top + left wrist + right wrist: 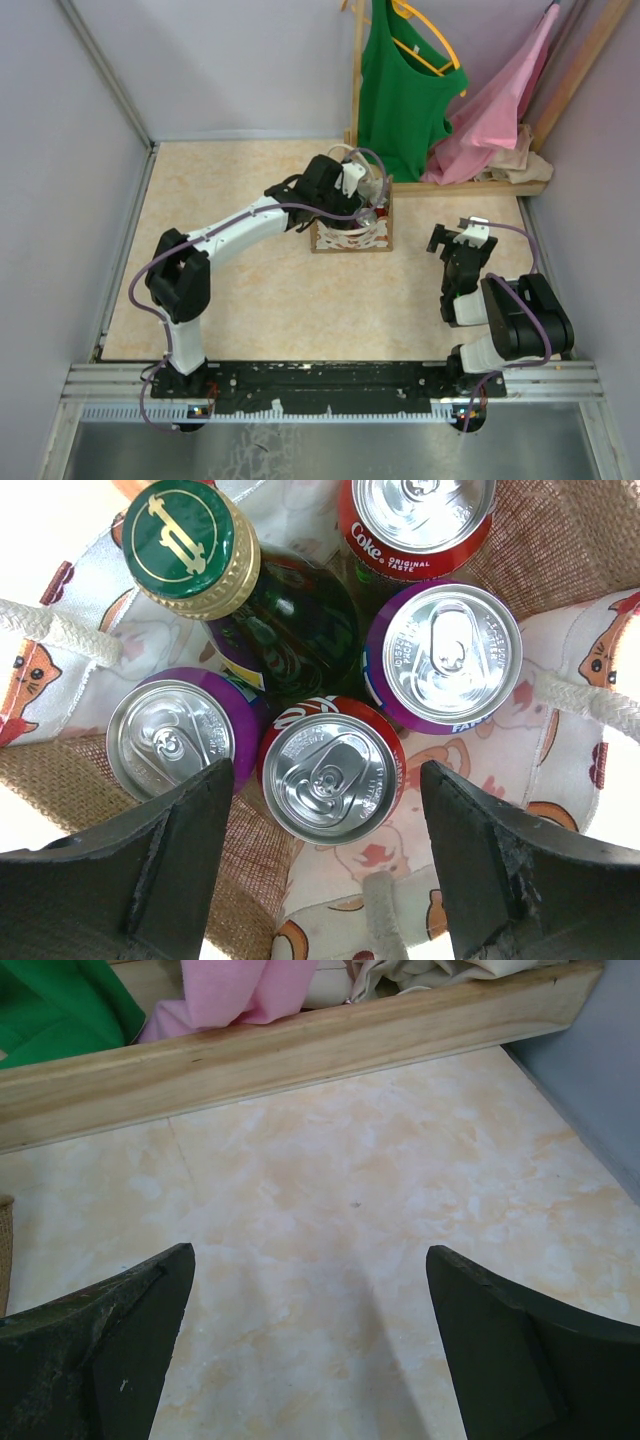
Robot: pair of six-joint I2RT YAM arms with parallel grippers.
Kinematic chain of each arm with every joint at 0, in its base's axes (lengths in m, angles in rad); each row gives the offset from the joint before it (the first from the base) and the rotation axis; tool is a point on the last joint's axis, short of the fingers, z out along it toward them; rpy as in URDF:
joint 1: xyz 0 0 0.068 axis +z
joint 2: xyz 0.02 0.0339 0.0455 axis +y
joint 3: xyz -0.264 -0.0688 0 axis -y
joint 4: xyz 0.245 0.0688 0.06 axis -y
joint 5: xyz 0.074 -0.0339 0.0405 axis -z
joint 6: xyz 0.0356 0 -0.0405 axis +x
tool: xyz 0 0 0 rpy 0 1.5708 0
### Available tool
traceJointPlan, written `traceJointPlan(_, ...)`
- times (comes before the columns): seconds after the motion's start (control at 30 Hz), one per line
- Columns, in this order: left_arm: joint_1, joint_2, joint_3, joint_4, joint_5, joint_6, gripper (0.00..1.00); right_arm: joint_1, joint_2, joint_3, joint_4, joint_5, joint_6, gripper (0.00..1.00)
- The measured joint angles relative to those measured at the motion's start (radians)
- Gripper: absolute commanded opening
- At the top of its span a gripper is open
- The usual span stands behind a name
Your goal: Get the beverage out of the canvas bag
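1. The small, boxy, cream-beige canvas bag (pixel 352 238), with a red-and-white lace-like pattern on its sides, stands upright and open-mouthed on the pale marbled tabletop (pixel 250 290).
2. From the left wrist, the inside of the bag shows a white lining printed with orange cats and woven tan walls. White rope handles (pixel 58 630) rest on two opposite sides of its rim.
3. Five drinks stand upright inside the bag, packed close together:
   - a red cola can (pixel 332 772) with a silver top, at the side of the bag nearest the fingers;
   - a purple can (pixel 178 738) just beside it;
   - a second purple can (pixel 450 652) on its other side, a little further into the bag;
   - a second red cola can (pixel 415 520) by the bag's far wall;
   - a dark green glass bottle (pixel 290 620) with a green-and-gold cap, rising above the cans.
4. The left gripper (pixel 328 785) hangs over the bag's mouth with its jaws spread wide. Its two black fingers (pixel 170 870) stand on either side of the red cola can, with a gap showing on each side.
5. The right gripper (pixel 450 238) is well to the right of the bag, low over bare tabletop. Its jaws are parted wide and hold nothing.
6. Behind the bag and to its right stands a pale wooden frame (pixel 470 187), whose base rail passes just behind the bag. It carries a green sleeveless top (pixel 400 90) and a draped pink cloth (pixel 500 105).
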Motion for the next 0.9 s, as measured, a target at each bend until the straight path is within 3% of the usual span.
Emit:
traceJointPlan(0.5, 0.0, -0.002, 0.003, -0.054, 0.008, -0.026, 0.77, 0.0, 0.0, 0.0, 0.0, 0.0, 0.0, 0.99)
traceJointPlan(0.9, 0.0, 0.018, 0.03, -0.084, 0.008, -0.047, 0.86, 0.0, 0.0, 0.0, 0.0, 0.0, 0.0, 0.99)
